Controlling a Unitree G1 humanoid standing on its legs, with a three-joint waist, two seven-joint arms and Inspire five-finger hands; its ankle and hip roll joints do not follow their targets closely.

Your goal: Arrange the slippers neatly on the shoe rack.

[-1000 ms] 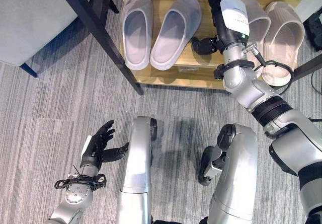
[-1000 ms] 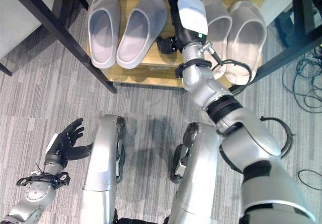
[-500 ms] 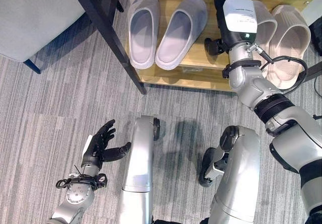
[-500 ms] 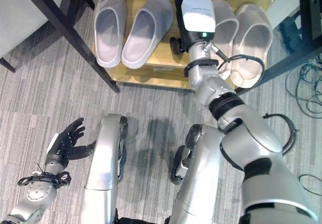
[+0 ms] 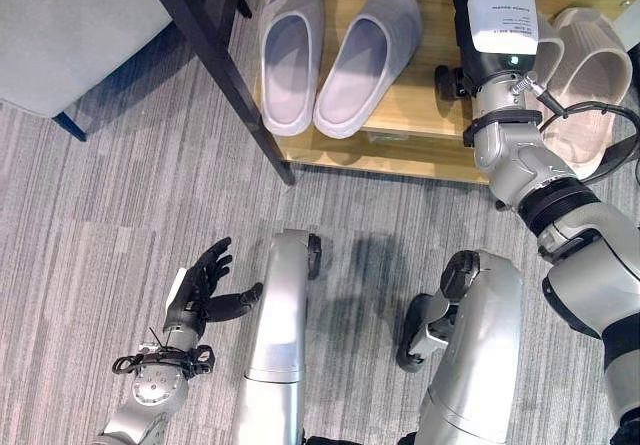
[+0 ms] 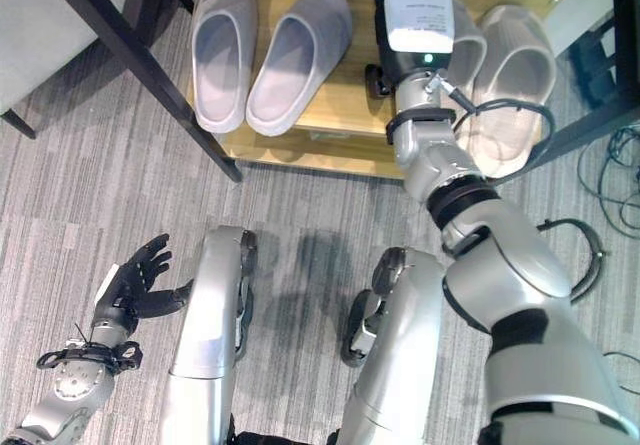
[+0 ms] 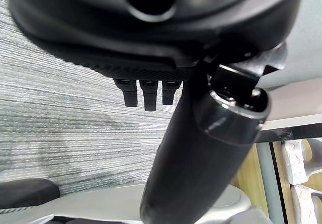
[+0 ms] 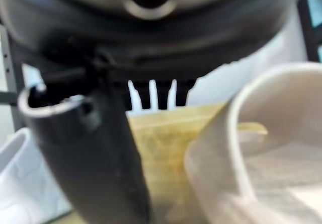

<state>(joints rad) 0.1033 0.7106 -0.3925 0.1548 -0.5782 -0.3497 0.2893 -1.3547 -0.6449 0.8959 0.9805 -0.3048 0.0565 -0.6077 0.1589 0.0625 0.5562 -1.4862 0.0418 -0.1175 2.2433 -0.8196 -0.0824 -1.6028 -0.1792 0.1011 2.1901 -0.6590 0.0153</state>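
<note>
Low wooden shoe rack [image 5: 400,150] on grey carpet [image 5: 100,225], bearing two lavender slippers [image 5: 340,50] and two beige slippers [image 5: 585,65]

- Two pale lilac slippers [image 5: 290,55] [image 5: 366,57], side by side on the wooden shoe rack [image 5: 390,140].
- Two beige slippers [image 6: 463,45] [image 6: 520,85] next to them.
- One rack.
- Two robot hands: left hand [image 5: 200,287], right hand [image 5: 478,15].

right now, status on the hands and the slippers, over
Right hand open over the shoe rack, beside the beige slippers. Left hand open, idle above the floor. Grey slippers sit side by side on the rack. Nothing in the way.
</note>
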